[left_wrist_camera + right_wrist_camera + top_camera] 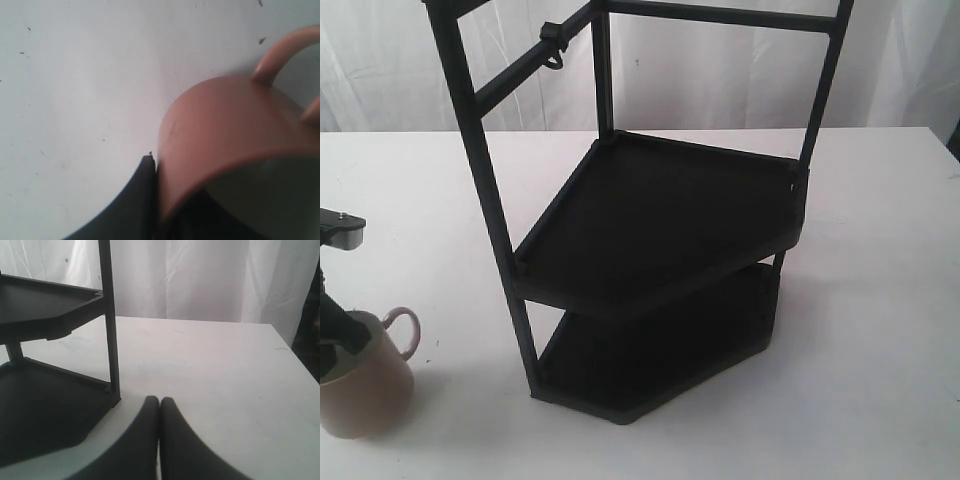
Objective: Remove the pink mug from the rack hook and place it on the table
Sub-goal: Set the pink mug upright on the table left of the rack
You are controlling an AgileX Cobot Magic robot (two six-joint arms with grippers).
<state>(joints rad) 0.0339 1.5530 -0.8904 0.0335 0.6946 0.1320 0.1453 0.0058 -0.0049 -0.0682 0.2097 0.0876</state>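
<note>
The left gripper (334, 338) comes down from above at the table's (880, 300) front-left corner. It pinches the rim wall of the pink mug (365, 385), one finger (142, 200) outside and the other inside; the mug stands upright, handle toward the rack (660, 215), well below the bare rack hook (552, 45). The right gripper (159, 407) reaches low and level over the table beside the rack's bottom shelf, fingers pressed together.
</note>
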